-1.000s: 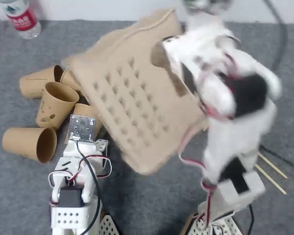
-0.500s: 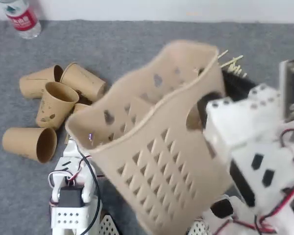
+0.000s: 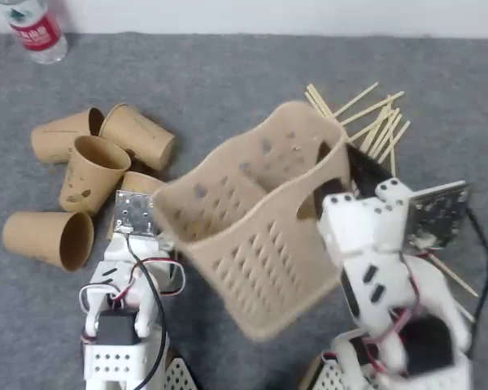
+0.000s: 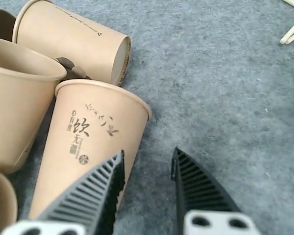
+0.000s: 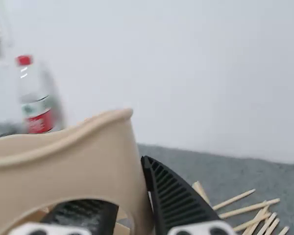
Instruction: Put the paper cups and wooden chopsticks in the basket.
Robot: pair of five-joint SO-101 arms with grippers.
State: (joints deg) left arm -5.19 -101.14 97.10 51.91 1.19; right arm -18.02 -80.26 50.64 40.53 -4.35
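Basket (image 3: 252,236) tilts mid-table, its right rim clamped by the right gripper (image 5: 137,196) — best set it down level between the cups (image 3: 89,171) at left and the chopsticks (image 3: 372,122) far right, mouth up. Left gripper (image 4: 147,169) rests near the cups, and its wrist view shows jaws parted beside a fallen cup — a gap the high view hides under the arm.
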